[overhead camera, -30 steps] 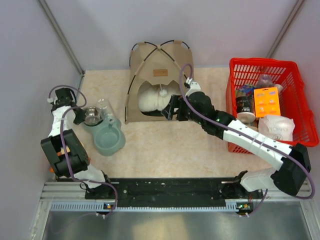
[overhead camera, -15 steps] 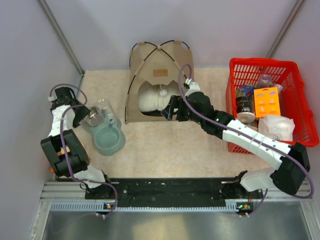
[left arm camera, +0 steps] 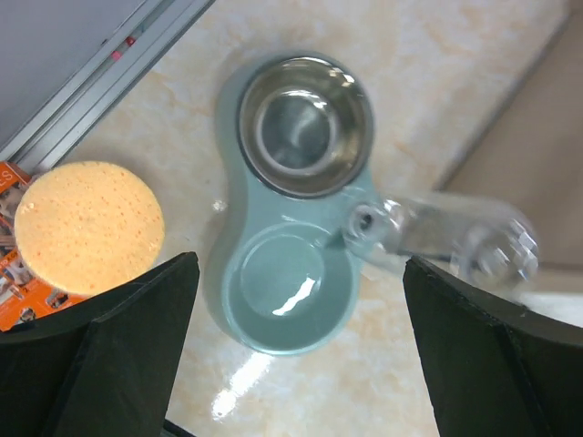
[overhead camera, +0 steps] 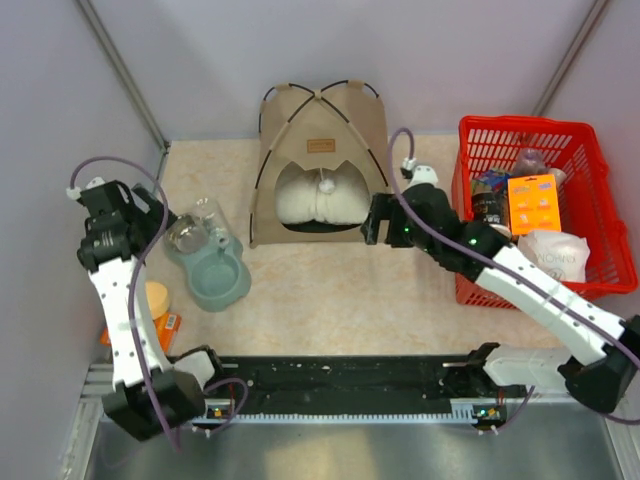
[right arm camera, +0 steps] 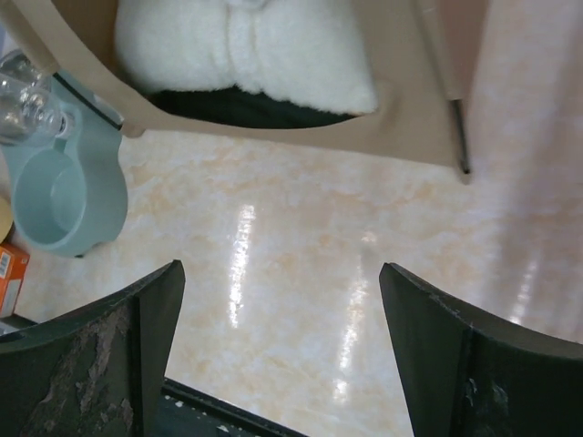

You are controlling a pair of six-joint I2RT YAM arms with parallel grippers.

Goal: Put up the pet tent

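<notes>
The pet tent [overhead camera: 300,120] stands upright at the back middle of the table, tan with thin black poles and a brown label. A cream pillow [overhead camera: 320,200] lies inside its rounded doorway, and a small white ball hangs above the pillow. My right gripper [overhead camera: 372,222] is open just outside the tent's right front corner, touching nothing. In the right wrist view my right gripper [right arm camera: 281,291] hangs over bare table, with the tent's front edge [right arm camera: 401,118] and the pillow [right arm camera: 246,45] beyond it. My left gripper [overhead camera: 150,215] is open at the far left. In its wrist view my left gripper [left arm camera: 298,300] hovers empty above a teal feeder [left arm camera: 355,209].
The teal feeder [overhead camera: 215,275] holds a steel bowl [overhead camera: 183,232] and a tilted clear bottle [overhead camera: 205,215], left of the tent. A round orange sponge [left arm camera: 89,226] and an orange box [left arm camera: 18,291] lie by the left edge. A red basket [overhead camera: 525,122] with several items stands at the right.
My left gripper has opened and drawn back left and up from the steel bowl. My right gripper has pulled back right, away from the tent doorway; the pillow stays inside.
</notes>
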